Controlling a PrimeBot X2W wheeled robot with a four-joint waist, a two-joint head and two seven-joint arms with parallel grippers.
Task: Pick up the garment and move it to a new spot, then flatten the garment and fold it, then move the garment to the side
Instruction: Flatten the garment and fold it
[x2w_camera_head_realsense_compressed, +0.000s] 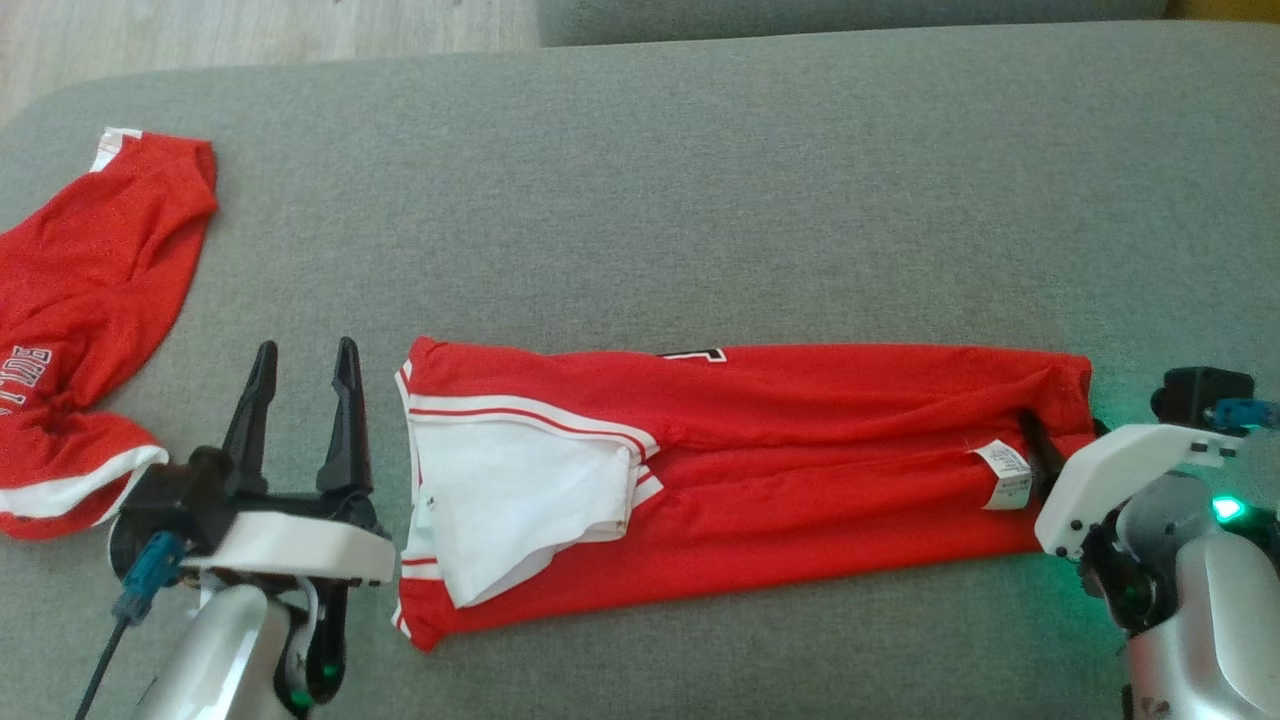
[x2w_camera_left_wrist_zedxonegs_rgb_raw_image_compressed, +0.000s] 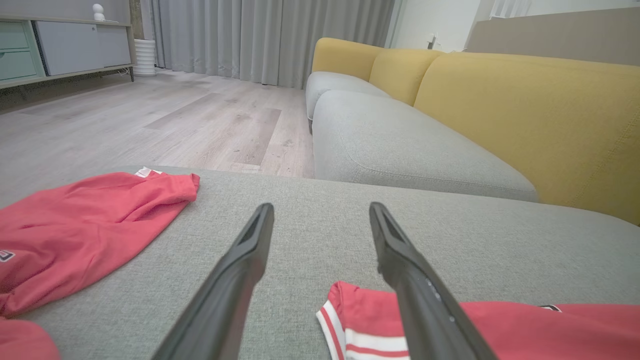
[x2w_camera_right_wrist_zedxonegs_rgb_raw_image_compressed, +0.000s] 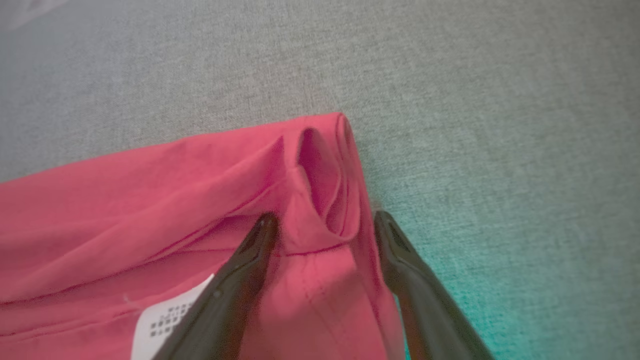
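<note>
Between L pincer (x2w_camera_head_realsense_compressed: 306, 348) & R pincer (x2w_camera_right_wrist_zedxonegs_rgb_raw_image_compressed: 325, 218): red fabric jersey w/ white trim (x2w_camera_head_realsense_compressed: 800, 480), folded to long strip, on grey cloth cushion (x2w_camera_head_realsense_compressed: 700, 180) | L released, empty, just beside trim end | R released, straddling hem end | tip: pinch all layers, lift ends evenly.

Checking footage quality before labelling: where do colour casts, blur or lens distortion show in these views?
Head view: a green light on the right arm tints the grey fabric cushion nearby. Right wrist view: teal cast at lower right, folded red jersey slightly soft. Left wrist view: even daylight; the wide-angle lens stretches the left gripper.
</note>
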